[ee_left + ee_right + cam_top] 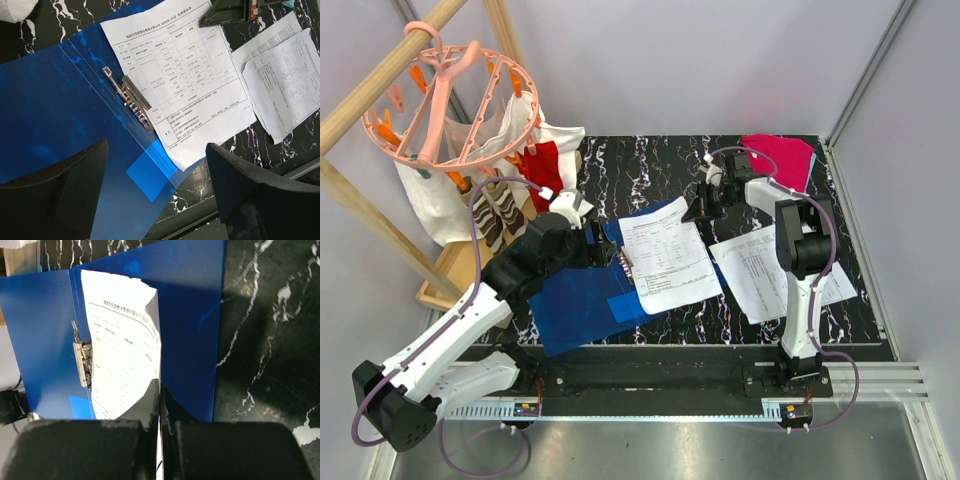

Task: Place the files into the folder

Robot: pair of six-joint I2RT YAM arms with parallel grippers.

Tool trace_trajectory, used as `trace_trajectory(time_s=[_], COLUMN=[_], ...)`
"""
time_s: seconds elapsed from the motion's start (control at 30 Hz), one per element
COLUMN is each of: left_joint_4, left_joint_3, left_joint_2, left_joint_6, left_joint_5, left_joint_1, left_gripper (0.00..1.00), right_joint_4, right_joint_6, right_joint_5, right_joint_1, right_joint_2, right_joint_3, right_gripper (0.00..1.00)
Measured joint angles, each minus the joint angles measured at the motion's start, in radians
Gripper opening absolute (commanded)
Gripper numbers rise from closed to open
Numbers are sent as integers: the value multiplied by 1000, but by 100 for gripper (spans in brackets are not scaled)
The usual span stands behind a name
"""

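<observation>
While its black print is too small to read, the white table-printed paper sheet (665, 260) lies on the opened translucent blue plastic folder (575, 305), below the wide-open, empty left end effector (157, 150). The right end effector (160, 390), fully closed, touches the sheet's edge. Both rest on a black marbled bench (650, 160) between grey walls (700, 60).

Top sheet (185, 75), lying on the folder (50, 115): a heading line and table in black Chinese characters and numerals, too small to read. Loose sheets (285, 75) alongside: printed tables, likewise illegible. Folder cover: faint lettering, unreadable.
</observation>
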Motion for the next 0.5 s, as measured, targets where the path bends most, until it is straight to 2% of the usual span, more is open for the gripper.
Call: trace_trajectory(time_s=[0.5], left_joint_4=[0], left_joint_3=[0], left_joint_2=[0], left_joint_6=[3], left_joint_5=[1], left_joint_1=[4], left_gripper=[82], right_joint_4=[-13], right_joint_6=[-150], right_joint_5=[-51], right_joint_1=[56], right_joint_2=[17], right_joint_3=[75], right_gripper=[0])
